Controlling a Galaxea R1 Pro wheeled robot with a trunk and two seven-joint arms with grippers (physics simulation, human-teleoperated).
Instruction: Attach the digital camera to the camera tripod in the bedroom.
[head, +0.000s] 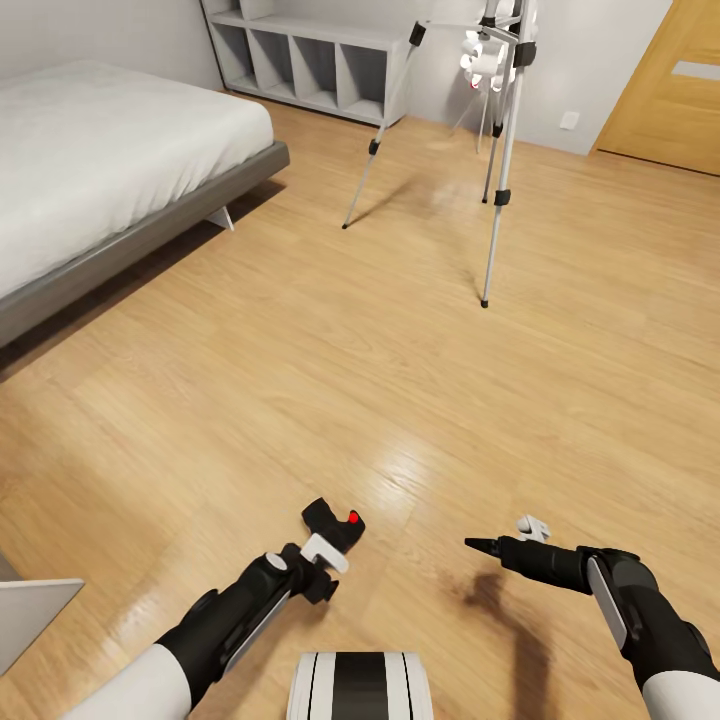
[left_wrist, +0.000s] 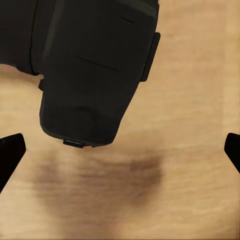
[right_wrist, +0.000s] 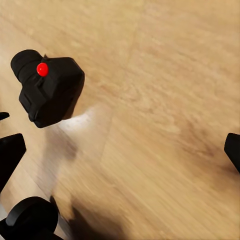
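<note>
Nearest the head camera, both arms reach forward over the floor (head: 300, 340). At the left gripper (head: 335, 540) sits the camera (head: 340, 522), a small black box with a red button on top, raised off the wood. In the left wrist view the camera (left_wrist: 92, 70) looms large and dark between the two fingertips (left_wrist: 10, 155), which stand wide at either edge. The pads do not touch the body. The right gripper (head: 500, 540) hangs near-right, holding nothing; its fingertips (right_wrist: 11, 152) sit well apart in the right wrist view, so it is spread. That view also catches the camera (right_wrist: 47, 87) hovering above the boards.

Far across the room, right of centre, stands the tripod (head: 500, 150), its silver legs splayed on the floor. Its head is cut off at the top of the head view. A bed (head: 110, 170) lies far left, a shelf unit (head: 310, 60) against the far wall and a wooden door (head: 670, 90) far right.

My judgement: the camera is not yet in hand and the left gripper is still lining up to grasp it. The next move calls for bringing the left gripper's open fingers around the camera, then closing them.
</note>
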